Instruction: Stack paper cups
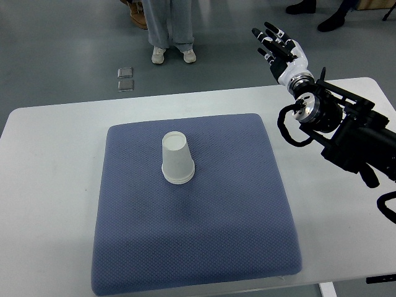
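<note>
A white paper cup stack [177, 158] stands upside down on the blue cushion [192, 241], a little left of its middle; the rims at its base suggest more than one cup nested. My right hand [276, 44] is raised beyond the table's far right edge, far from the cups, fingers spread and holding nothing. Its black arm [346, 130] comes in from the right edge. The left arm is out of view.
The cushion lies on a white table [43, 185]. A person's legs and shoes [171, 37] stand on the grey floor beyond the table. Two small square plates [125, 78] lie on the floor. More shoes [315, 12] show at the top right.
</note>
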Controlling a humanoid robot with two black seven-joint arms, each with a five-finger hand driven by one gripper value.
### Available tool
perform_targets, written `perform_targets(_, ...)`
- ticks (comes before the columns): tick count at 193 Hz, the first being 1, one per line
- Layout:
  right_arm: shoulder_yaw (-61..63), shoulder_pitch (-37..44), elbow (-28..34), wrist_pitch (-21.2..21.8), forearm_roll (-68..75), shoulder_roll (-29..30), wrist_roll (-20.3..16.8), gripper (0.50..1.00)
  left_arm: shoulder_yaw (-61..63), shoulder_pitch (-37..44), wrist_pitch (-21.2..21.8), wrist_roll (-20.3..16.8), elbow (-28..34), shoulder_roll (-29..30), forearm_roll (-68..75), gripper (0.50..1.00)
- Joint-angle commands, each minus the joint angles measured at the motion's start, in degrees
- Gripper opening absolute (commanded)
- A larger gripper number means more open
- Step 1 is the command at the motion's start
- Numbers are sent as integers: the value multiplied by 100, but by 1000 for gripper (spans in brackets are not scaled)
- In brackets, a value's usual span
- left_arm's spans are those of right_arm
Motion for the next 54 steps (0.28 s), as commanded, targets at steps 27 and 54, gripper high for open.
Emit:
perform_targets(27,8,-129,2,71,-465,29,90,913,-3,0,0,-1,0,0,0,1000)
perform_targets(54,17,-129,2,27,-465,38,160,911,-3,0,0,-10,0,0,0,1000)
